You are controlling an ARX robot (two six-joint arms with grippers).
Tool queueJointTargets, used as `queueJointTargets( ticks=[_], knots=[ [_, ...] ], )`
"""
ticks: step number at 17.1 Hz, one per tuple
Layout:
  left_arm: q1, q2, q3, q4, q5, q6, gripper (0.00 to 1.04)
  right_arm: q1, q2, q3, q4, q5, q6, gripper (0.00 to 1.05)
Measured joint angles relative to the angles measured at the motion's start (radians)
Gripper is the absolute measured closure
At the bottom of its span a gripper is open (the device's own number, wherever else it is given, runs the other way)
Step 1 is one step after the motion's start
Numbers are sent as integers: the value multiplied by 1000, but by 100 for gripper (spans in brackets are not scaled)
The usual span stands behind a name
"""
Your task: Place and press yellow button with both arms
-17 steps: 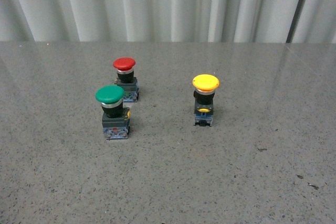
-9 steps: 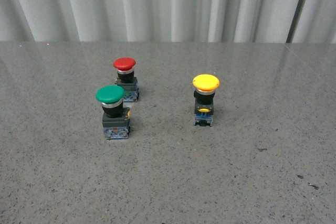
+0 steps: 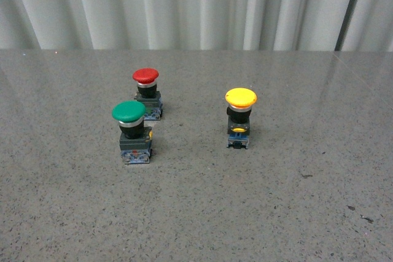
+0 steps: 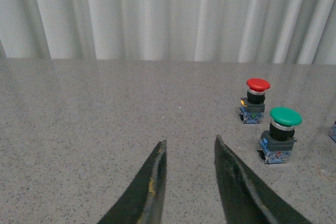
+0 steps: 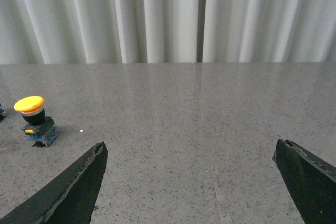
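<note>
The yellow button [image 3: 240,118] stands upright on the grey table, right of centre in the front view, with a round yellow cap over a black body and blue base. It also shows small in the right wrist view as the yellow button [image 5: 34,120], well off to the side of my right gripper [image 5: 190,148], which is open wide with nothing between its fingers. My left gripper [image 4: 189,144] is partly open, holds nothing, and hangs over bare table. Neither arm appears in the front view.
A green-capped button [image 3: 132,130] and a red-capped button [image 3: 147,92] stand close together left of the yellow one; both also show in the left wrist view, green [image 4: 281,135] and red [image 4: 255,99]. White curtains [image 3: 196,4] hang behind the table's far edge.
</note>
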Motion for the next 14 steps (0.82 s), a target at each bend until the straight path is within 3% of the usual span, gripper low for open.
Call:
queueJointTargets(
  ticks=[4, 5, 6, 7, 8, 10, 14],
  knots=[
    [0, 0, 0, 0, 0, 0, 45, -5, 4, 2, -14, -11, 4, 7],
    [0, 0, 0, 0, -2, 0, 38, -53, 44, 29, -82, -143, 37, 7],
    [0, 0, 0, 1, 3, 0, 27, -93, 197, 72, -31, -286, 101, 7],
    [0, 0, 0, 2, -3, 0, 18, -67, 299, 116, 43, -354, 142, 7],
    [0, 0, 0, 1, 0, 0, 6, 23, 431, 205, 169, -384, 163, 7],
    [0, 0, 0, 1, -2, 0, 7, 146, 651, 354, 340, -293, 160, 7],
    [0, 0, 0, 1, 0, 0, 7, 392, 1064, 580, 465, -143, 121, 7]
  ],
)
